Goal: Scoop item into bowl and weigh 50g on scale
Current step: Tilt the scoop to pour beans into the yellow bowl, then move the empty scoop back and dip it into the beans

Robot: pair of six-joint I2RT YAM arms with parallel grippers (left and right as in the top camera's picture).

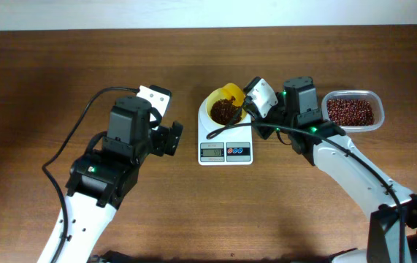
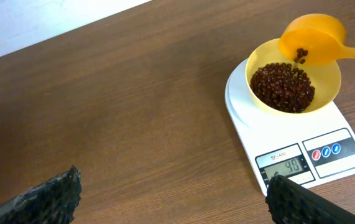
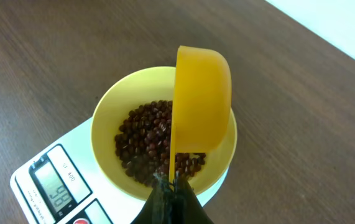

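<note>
Before right pincer (image 3: pixel 173 191): scoop (image 3: pixel 202 99) over bowl (image 3: pixel 106 115)

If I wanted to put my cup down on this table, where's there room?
Widest bare table: left of the left gripper, and the strip along the far edge. Also the wood in front of the scale, between the arms. Crowded: the scale with its bowl, the right gripper holding the scoop over it, and the tub just right.

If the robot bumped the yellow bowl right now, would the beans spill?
Probably it would slide before tipping: the bowl is wide and low, sitting on the smooth scale. It looks like light plastic, so a nudge could shift it. The beans are small, round and loose, so any that spill would likely roll away.
</note>
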